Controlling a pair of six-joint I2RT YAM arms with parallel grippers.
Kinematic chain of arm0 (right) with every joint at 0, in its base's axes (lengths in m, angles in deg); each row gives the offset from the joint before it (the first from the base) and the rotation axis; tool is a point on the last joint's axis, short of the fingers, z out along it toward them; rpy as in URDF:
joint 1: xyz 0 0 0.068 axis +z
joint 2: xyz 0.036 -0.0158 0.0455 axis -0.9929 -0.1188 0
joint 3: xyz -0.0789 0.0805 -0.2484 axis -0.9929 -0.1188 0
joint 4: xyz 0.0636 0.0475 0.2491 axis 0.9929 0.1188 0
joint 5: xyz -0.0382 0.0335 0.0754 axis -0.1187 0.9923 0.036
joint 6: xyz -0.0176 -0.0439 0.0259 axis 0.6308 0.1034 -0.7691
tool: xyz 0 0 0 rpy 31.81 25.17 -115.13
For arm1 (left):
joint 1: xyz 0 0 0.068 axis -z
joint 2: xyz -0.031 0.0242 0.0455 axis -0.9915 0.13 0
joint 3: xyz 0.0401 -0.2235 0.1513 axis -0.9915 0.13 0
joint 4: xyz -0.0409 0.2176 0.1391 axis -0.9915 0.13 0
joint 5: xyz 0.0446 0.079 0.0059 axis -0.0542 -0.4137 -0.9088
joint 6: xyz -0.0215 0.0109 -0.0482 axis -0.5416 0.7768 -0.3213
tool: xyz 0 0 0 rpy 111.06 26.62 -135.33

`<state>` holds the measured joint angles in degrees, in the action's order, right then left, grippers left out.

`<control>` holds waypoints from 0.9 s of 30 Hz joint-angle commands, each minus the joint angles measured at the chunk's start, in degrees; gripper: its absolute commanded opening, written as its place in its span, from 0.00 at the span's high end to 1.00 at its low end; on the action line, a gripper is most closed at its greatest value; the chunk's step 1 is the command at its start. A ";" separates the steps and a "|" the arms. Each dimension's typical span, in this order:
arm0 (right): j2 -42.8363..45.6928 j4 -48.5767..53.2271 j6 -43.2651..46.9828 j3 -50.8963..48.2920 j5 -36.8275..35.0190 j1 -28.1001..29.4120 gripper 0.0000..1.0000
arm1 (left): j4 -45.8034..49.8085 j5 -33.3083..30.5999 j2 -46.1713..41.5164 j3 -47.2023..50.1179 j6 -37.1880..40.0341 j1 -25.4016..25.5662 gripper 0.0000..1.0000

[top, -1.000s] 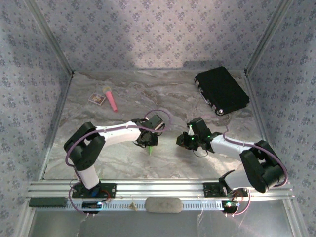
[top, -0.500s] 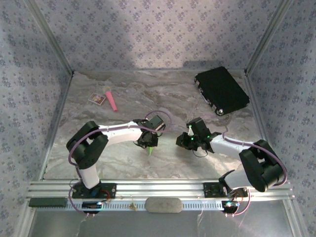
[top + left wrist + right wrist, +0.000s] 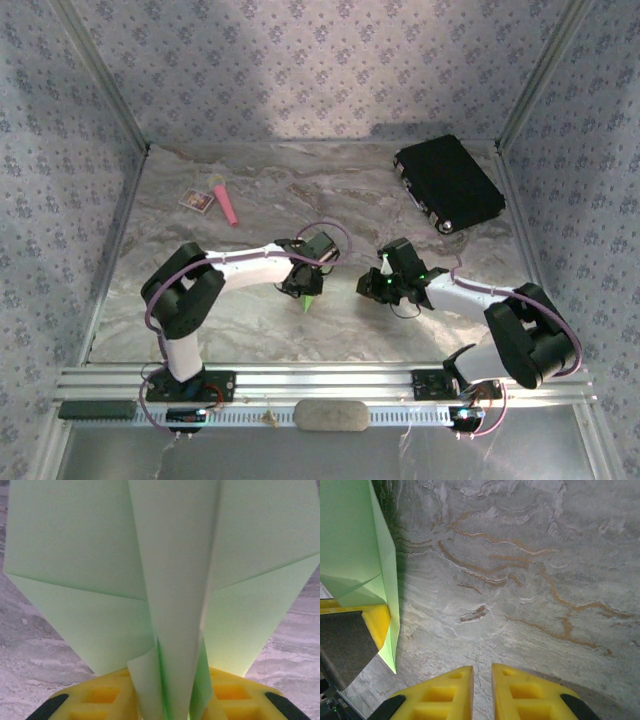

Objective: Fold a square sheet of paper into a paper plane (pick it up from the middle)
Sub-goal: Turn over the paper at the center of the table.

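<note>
The lime-green paper plane point(image 3: 310, 301) hangs nose-down from my left gripper point(image 3: 303, 284) at the middle of the marble table. In the left wrist view its wings point(image 3: 70, 555) spread wide. Its centre fold runs down between the yellow fingers point(image 3: 100, 695), which stand a little apart, so my left gripper point(image 3: 170, 682) is open with the paper layers splayed loosely in the gap. My right gripper point(image 3: 373, 287) sits just to the right, low over the table. In its own view my right gripper point(image 3: 481, 672) is slightly open with nothing in it, and the plane point(image 3: 355, 545) shows at the left.
A black case point(image 3: 448, 183) lies at the back right. A pink stick with a yellow tip point(image 3: 225, 203) and a small white card point(image 3: 197, 201) lie at the back left. Patterned walls enclose the table, and an aluminium rail point(image 3: 320, 380) runs along the near edge.
My left gripper has shifted slightly right with the plane, and its fingers have parted a little round the centre fold. The right arm has not moved.
</note>
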<state>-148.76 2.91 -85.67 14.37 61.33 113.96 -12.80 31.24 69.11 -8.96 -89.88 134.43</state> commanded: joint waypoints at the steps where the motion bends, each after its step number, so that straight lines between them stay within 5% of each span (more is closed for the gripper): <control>1: -0.16 0.99 0.33 0.98 -1.13 -0.04 0.82 | 2.10 -0.32 3.13 0.29 -1.01 0.35 0.67; 27: 2.81 3.75 1.61 1.15 -1.52 -1.24 0.82 | 3.28 -2.81 -6.68 -0.67 -7.62 1.46 0.53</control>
<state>-147.23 4.44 -85.43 14.37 60.85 113.24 -11.34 29.51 65.20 -9.28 -96.20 135.48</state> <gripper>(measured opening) 0.182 0.464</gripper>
